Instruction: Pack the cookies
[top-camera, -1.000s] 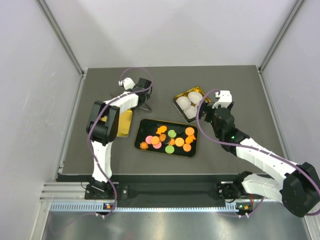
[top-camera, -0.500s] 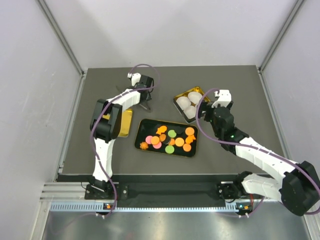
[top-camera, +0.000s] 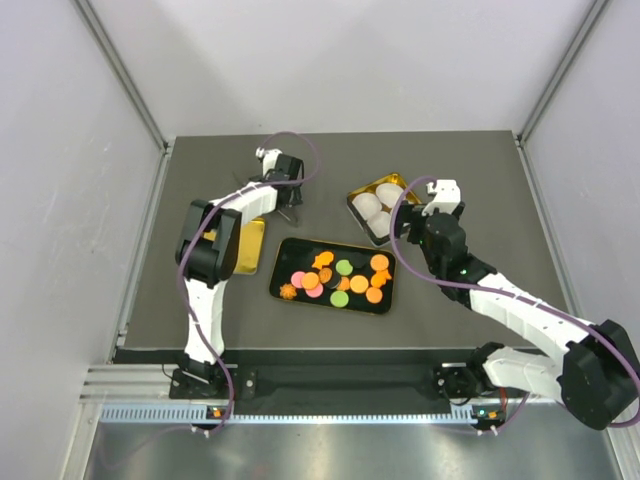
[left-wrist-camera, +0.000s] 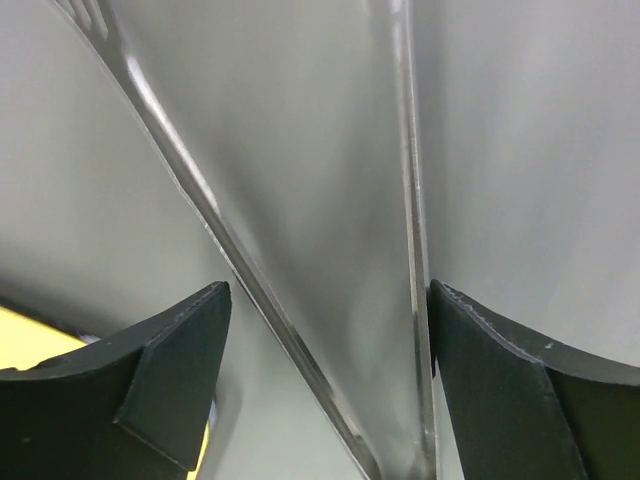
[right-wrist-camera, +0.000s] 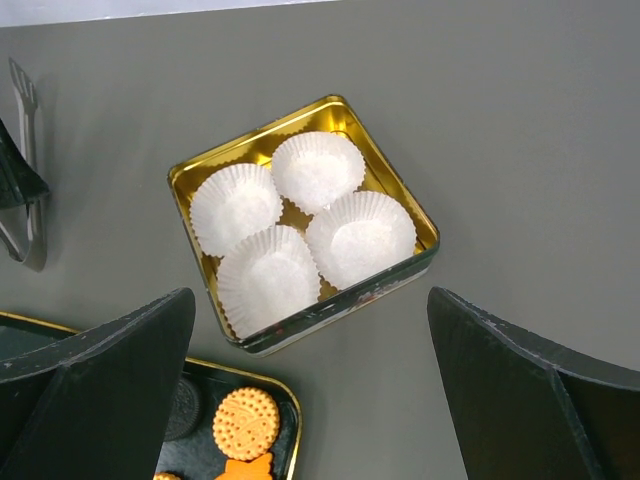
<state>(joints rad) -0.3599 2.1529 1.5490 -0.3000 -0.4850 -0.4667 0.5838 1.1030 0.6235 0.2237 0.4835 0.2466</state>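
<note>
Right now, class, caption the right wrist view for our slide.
Open right gripper frames a square gold tin holding four empty white paper cups.

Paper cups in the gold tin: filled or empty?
Empty. The right wrist view shows all four cups bare white inside the tin; the cookies lie in the tray.

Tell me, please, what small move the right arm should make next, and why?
Probably swing the right gripper toward the tray and lower it over the cookies lying there: its jaws are open and empty above the tin, whose four cups hold nothing.
</note>
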